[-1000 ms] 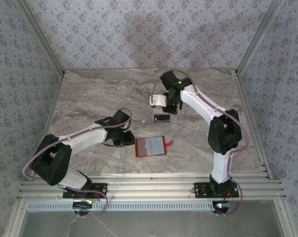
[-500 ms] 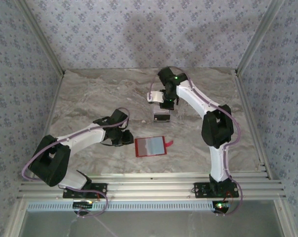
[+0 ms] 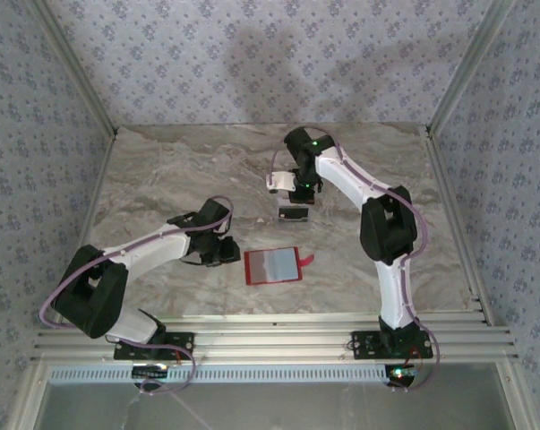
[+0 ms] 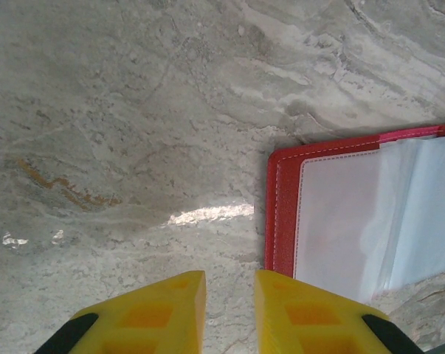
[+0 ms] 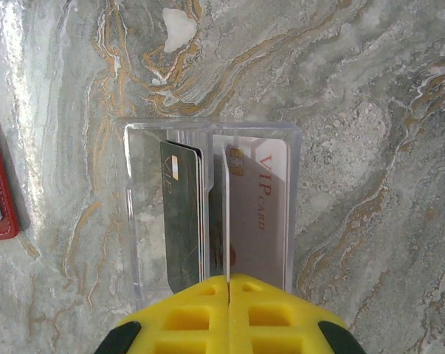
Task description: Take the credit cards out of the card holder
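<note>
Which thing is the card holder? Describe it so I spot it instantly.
On the marble table, look just right of the left tool. The card holder lies open flat there: the only red item, with a pale clear window.

My right arm [image 3: 377,228] swung its elbow toward ten o'clock, and my right gripper [image 3: 295,199] crept slightly toward eleven o'clock with it.

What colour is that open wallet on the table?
The card holder is red; left wrist view.
</note>
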Tool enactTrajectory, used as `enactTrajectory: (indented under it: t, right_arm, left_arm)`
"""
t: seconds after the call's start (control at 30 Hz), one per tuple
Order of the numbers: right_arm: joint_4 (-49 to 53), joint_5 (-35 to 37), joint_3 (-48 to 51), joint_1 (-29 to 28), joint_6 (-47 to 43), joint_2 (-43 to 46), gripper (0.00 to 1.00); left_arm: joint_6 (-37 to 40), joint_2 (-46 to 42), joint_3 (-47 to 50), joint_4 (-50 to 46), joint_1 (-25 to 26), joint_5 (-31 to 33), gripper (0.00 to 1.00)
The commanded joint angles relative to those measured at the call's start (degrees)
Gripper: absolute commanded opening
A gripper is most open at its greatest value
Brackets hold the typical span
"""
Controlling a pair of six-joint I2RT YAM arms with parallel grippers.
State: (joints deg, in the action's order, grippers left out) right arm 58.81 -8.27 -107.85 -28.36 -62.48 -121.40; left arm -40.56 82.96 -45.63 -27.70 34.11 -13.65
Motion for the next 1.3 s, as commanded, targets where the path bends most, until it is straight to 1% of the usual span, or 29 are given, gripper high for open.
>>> enactTrajectory:
  t: [0.0,0.07,0.2,0.47,0.6,0.63,0.8,0.83,0.87,0.9,0.93,0.97,1.03,1.13,1.17,1.27]
  right_arm:
    - [4.15,-0.13,-1.59,0.36,-6.63,-1.93,0.03]
    - [3.62,0.36,-1.57,0.27,-6.67,-2.08,0.1]
    - [0.99,2.04,-1.49,0.34,-6.66,-1.16,0.17]
    - [-7.46,5.85,2.1,0.46,-5.06,4.61,0.21]
    - [-11.04,5.46,5.96,0.89,-3.29,8.79,0.23]
    - [-12.57,5.08,7.56,1.09,-2.42,10.33,0.26]
    - [-22.08,5.11,18.05,2.74,4.54,17.97,0.5]
    - [-23.98,5.18,20.34,3.23,6.22,19.85,0.62]
    - [-26.79,5.41,23.17,3.64,8.1,21.64,0.84]
    - [-28.35,5.5,25.3,4.03,9.89,23.13,0.99]
    - [-29.92,5.57,27.38,4.54,11.53,24.86,1.0]
    - [-31.23,5.68,29.69,5.2,12.47,26.54,1.0]
    - [-34.91,6.35,33.87,6.61,16.52,29.64,1.0]
    - [-41.05,8.78,41.05,9.13,24.37,34.13,1.0]
    - [-43.4,9.82,43.81,10.22,27.39,35.57,1.0]
    - [-50.2,10.47,51.06,14.18,36.4,39.07,1.0]
  left_arm:
    - [0.38,-1.06,0.05,-1.37,-0.53,0.03,0.25]
    - [0.3,-1.13,0.25,-1.39,-0.53,0.03,0.25]
    - [0.35,-1.3,0.32,-1.34,-0.62,0.07,0.25]
    - [0.39,-1.22,0.29,-0.78,-0.7,-0.06,0.25]
    - [0.16,-0.95,0.58,0.12,-0.81,0.48,0.27]
    - [0.17,-0.72,0.62,0.55,-1.0,0.48,0.3]
    - [1.51,0.6,-1.15,0.71,-1.93,3.7,0.49]
    - [2.12,0.87,-1.74,0.68,-2.32,4.62,0.53]
    - [2.62,1.35,-2.5,0.41,-2.64,5.6,0.57]
    - [3.16,1.71,-3.23,0.09,-3.05,6.53,0.62]
    - [4.02,2.17,-4.07,-0.21,-3.41,7.76,0.7]
    - [4.79,2.58,-4.95,-0.73,-3.7,9.57,0.75]
    - [6.08,2.9,-6.33,-1.34,-4.3,13.59,0.82]
    - [8.26,3.07,-7.46,-1.39,-6.08,19.46,0.97]
    - [9.18,2.99,-7.85,-1.3,-6.71,21.58,1.0]
    - [11.61,2.53,-8.56,-1.34,-8.35,29.61,1.0]
